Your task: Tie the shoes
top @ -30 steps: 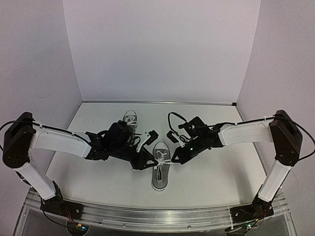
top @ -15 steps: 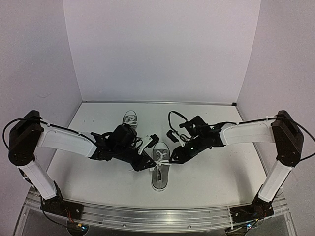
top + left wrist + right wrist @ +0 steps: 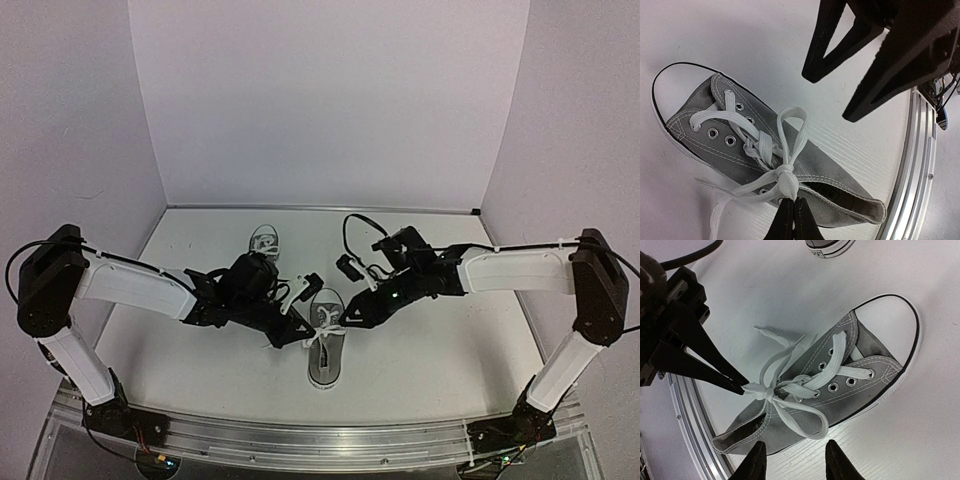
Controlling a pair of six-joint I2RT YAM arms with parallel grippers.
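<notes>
The near shoe (image 3: 325,350) lies mid-surface (image 3: 450,370) with a knot and one loop in its white lace (image 3: 790,112) (a bow half done, I think), the left gripper (image 3: 793,206) jaws pinched on that lace, the right gripper (image 3: 797,450) jaws apart, and the far shoe (image 3: 264,241) too small to judge.

We see a grey shoe (image 3: 850,385) on the white table (image 3: 790,295), toe upper right. Its lace (image 3: 790,385) is knotted w/ loops. L gripper (image 3: 741,387) tips pinch the lace by the knot. R gripper (image 3: 796,460) tips stand apart, nothing btwn them. The 2nd shoe (image 3: 827,246) is at the top edge.
</notes>
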